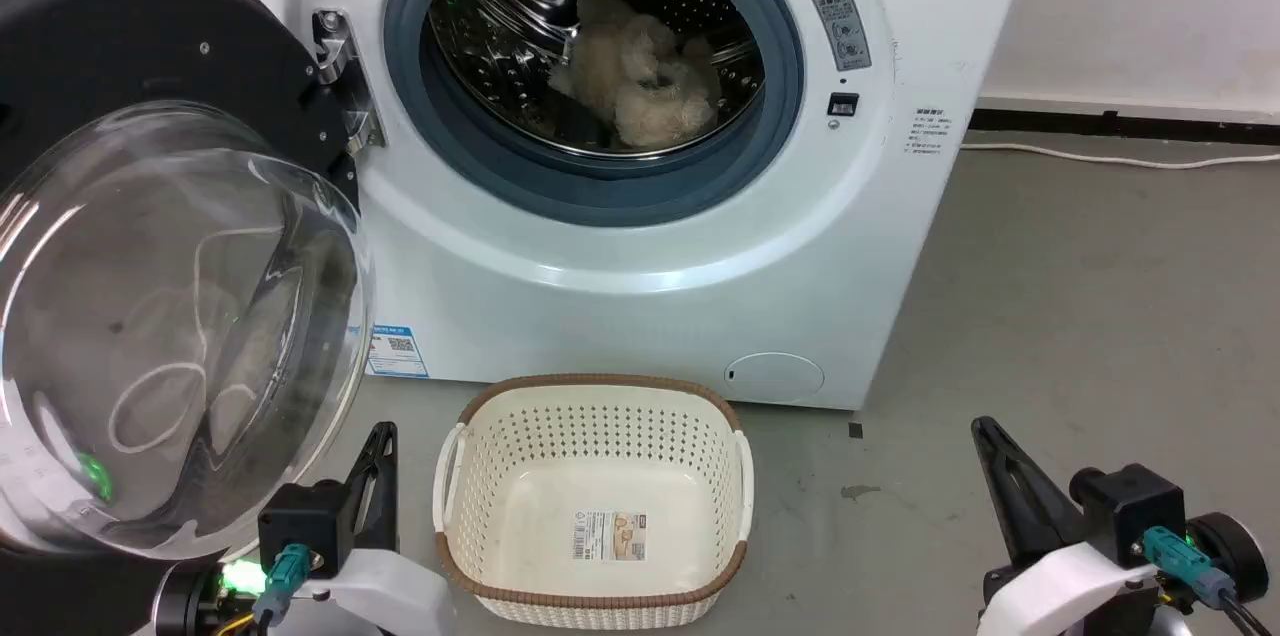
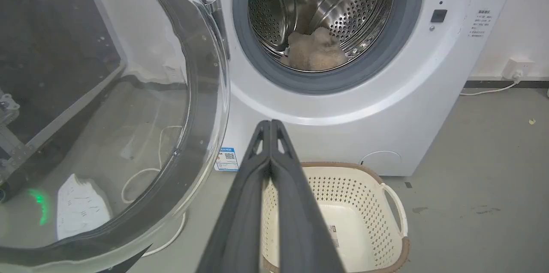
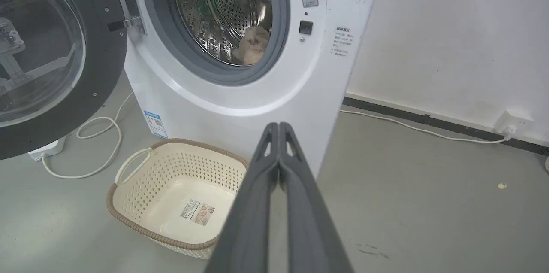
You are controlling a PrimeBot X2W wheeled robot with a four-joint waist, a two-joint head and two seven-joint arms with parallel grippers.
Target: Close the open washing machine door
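The washing machine door (image 1: 170,256) is hanging wide open on its metal hinge (image 1: 340,76), swung out to 9 o'clock of the drum opening in the head view, with its bulging clear glass bowl facing the robot and its free edge running off that view's left side. It is probably going to handle as a stiff, fairly weighty thing that swings freely in one arc. The glossy black rim and the smooth glass are likely offering little grip, so pushing should suit it better than pinching. The best place is looking like the black rim on the side far from the hinge, reached from behind, where leverage is greatest. The glass bowl is better left unstruck by hard fingertips, and a firm last press may be needed for the catch to engage. Around the steel drum (image 1: 520,26) a grey rubber ring (image 1: 600,191) is framing a fluffy beige item (image 1: 640,86) lying inside. At 6 o'clock of the washer a cream laundry basket (image 1: 600,384) is sitting on the floor, near the door's swing path. The left gripper (image 1: 383,441) is waiting just beside the door's lower edge, at its 5 o'clock, fingers pressed together and carrying nothing. The right gripper (image 1: 985,428) is resting well apart at the basket's 3 o'clock, likewise closed and empty.
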